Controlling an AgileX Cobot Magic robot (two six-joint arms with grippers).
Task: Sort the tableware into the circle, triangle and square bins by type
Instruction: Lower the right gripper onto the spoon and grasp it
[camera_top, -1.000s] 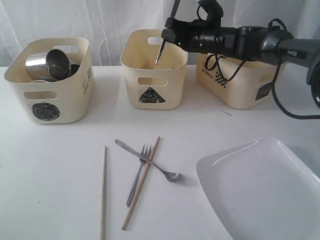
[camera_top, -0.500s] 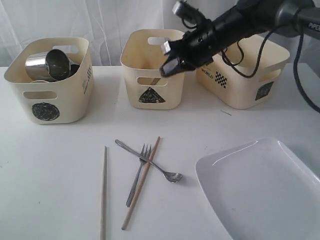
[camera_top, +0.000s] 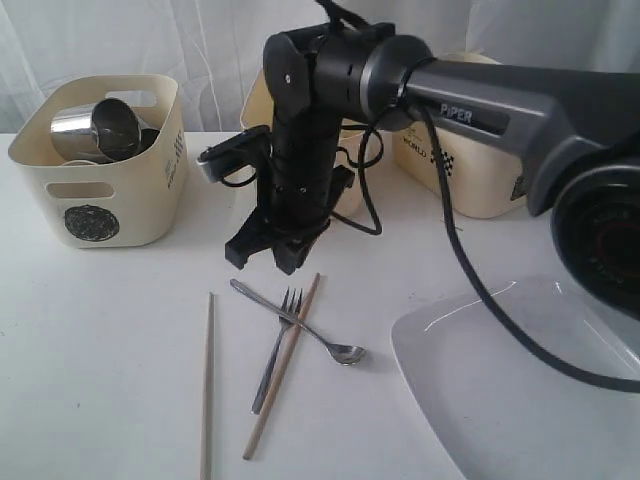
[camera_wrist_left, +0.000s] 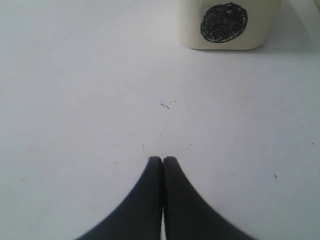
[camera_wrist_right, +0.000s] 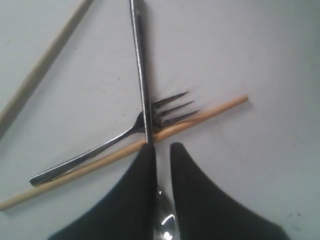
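On the white table lie a steel spoon (camera_top: 300, 325) (camera_wrist_right: 141, 75), a fork (camera_top: 272, 358) (camera_wrist_right: 100, 150) and a wooden chopstick (camera_top: 283, 365) (camera_wrist_right: 210, 112), crossed over one another. A second chopstick (camera_top: 207, 385) (camera_wrist_right: 45, 60) lies apart to their left. My right gripper (camera_top: 263, 262) (camera_wrist_right: 162, 146) hangs above the middle of the spoon, narrowly open and holding nothing. One steel mug sits in the circle bin (camera_top: 95, 195) (camera_wrist_left: 225, 25). The large white plate (camera_top: 520, 380) rests at the front right. My left gripper (camera_wrist_left: 163, 159) is shut over bare table. Knife and bowls are hidden.
The triangle bin (camera_top: 352, 195) stands behind my right arm, mostly covered by it. The square bin (camera_top: 490, 180) is at the back right. A white curtain hangs behind the bins.
My right arm swung from above the triangle bin, where it held a knife, down and forward to the crossed cutlery. The knife is no longer in its fingers.
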